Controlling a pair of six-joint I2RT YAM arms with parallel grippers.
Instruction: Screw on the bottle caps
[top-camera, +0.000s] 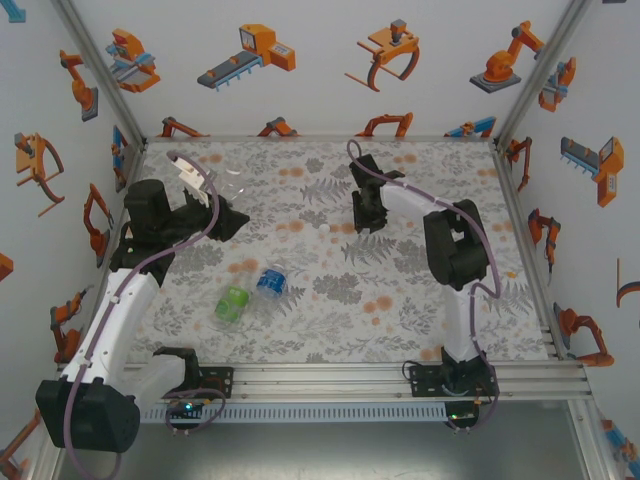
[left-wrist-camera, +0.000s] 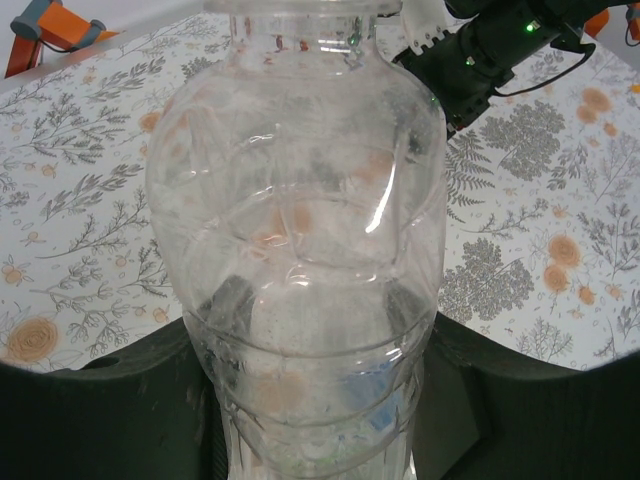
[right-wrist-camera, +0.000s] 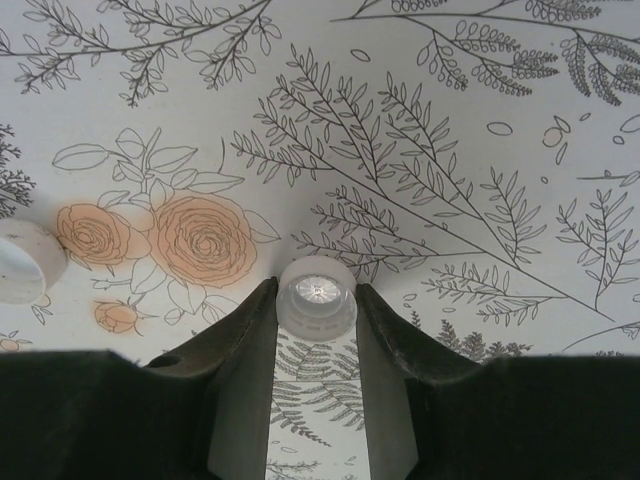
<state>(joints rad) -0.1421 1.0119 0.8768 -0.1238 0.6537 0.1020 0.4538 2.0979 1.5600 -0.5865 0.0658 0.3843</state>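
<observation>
The left arm (top-camera: 118, 300) has a long white link set between bulky matte-black joint housings, and a lilac cable (top-camera: 214, 210) runs along it in loose loops. The right arm (top-camera: 455, 250) matches it, with white tapering links, rounded black housings and its own lilac cable (top-camera: 352, 155). The left base (top-camera: 200, 380) and the right base (top-camera: 455, 382) are black blocks on black plates, each with a small green light low at the front. The jaws are matte black, broad and angular. In the right wrist view their inner faces are paler grey, flat and straight-edged.

Bright, diffuse light, faint shadows
</observation>
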